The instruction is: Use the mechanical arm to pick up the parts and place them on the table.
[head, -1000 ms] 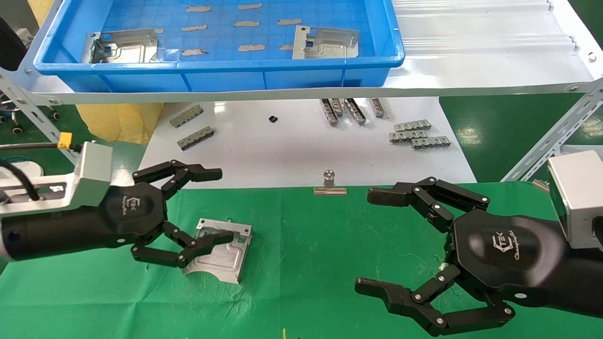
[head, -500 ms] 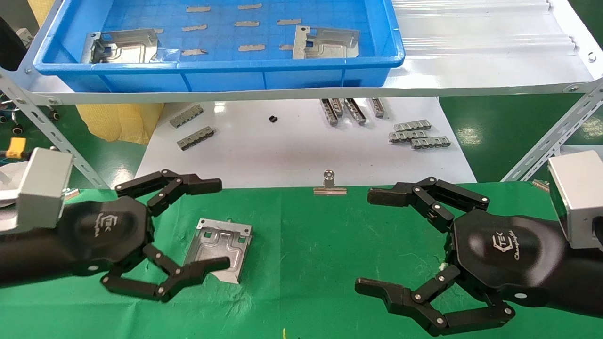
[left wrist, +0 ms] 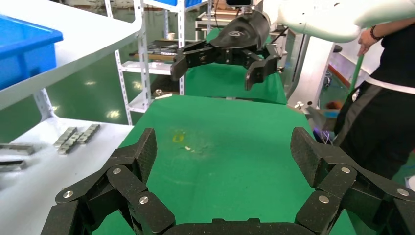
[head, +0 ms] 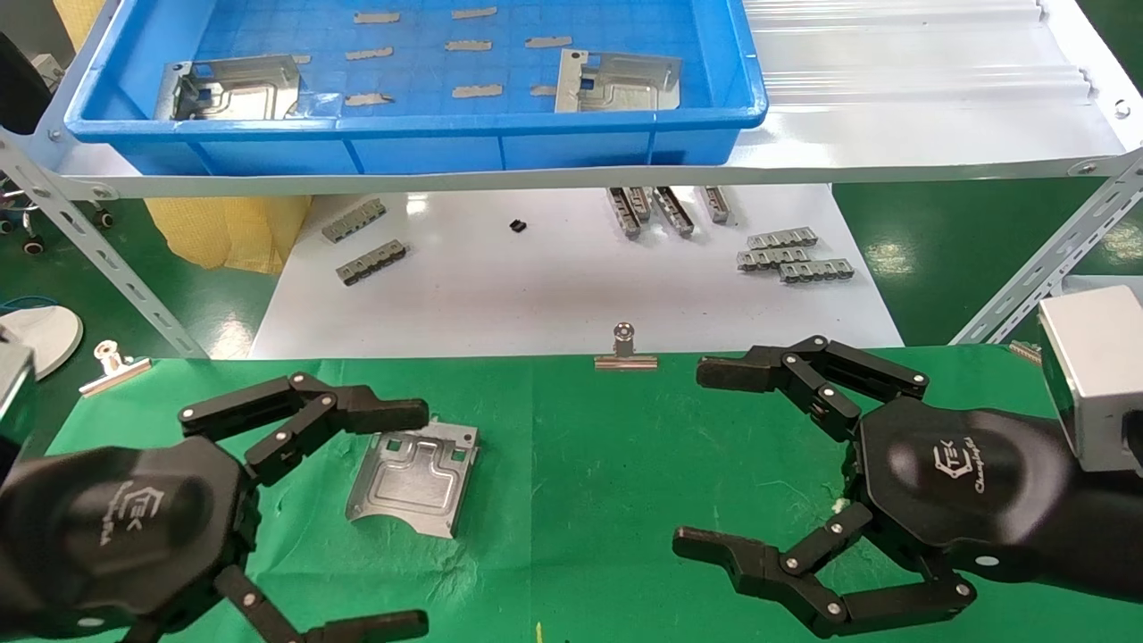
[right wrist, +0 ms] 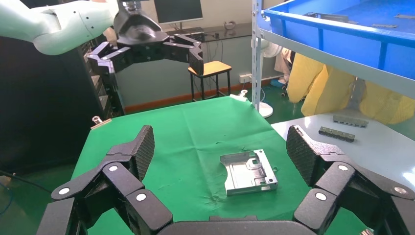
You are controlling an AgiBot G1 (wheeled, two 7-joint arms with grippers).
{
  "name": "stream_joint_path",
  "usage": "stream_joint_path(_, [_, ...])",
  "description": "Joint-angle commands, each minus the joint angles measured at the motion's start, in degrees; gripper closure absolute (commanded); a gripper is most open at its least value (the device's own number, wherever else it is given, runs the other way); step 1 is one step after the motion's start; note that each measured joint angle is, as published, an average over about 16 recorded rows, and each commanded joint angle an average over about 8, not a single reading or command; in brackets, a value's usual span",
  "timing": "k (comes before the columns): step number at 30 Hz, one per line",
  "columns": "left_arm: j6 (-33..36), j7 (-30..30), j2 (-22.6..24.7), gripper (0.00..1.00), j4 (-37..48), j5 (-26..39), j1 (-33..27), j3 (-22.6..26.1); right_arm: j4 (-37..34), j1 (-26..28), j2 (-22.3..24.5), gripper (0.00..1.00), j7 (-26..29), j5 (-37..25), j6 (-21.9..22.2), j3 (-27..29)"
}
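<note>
One silvery stamped part (head: 412, 478) lies flat on the green cloth table (head: 580, 446); it also shows in the right wrist view (right wrist: 248, 172). My left gripper (head: 402, 522) is open and empty, high at the near left, with its upper finger (head: 384, 416) just beside the part's far left corner. Its own view (left wrist: 225, 152) shows only bare green cloth between the fingers. Two more parts lie in the blue tray, one at the left (head: 232, 87) and one at the right (head: 616, 82). My right gripper (head: 705, 457) hangs open and empty over the cloth at the right.
The blue tray (head: 420, 147) stands on a white shelf at the back. Small grey slotted bars (head: 790, 254) lie on the white tabletop (head: 536, 286) below it. Silver binder clips (head: 625, 353) hold the cloth's far edge. Angled shelf struts (head: 1045, 268) stand at both sides.
My left gripper has drawn back from over the part toward the near left, staying open. The part stays on the cloth. The right arm has not moved.
</note>
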Motion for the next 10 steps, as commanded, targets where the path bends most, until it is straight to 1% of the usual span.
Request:
stream_joint_path(1, [-0.09,-0.74,-0.44,0.0,-1.52,-0.46,0.81,-0.68,0.0,0.0,0.0,0.0,0.0,0.0,0.0,0.0])
stream_joint_path(10, [-0.14,-0.51,-0.33,0.0,-0.97,-0.36,0.59,-0.48,0.0,0.0,0.0,0.0,0.0,0.01,0.0,0.0])
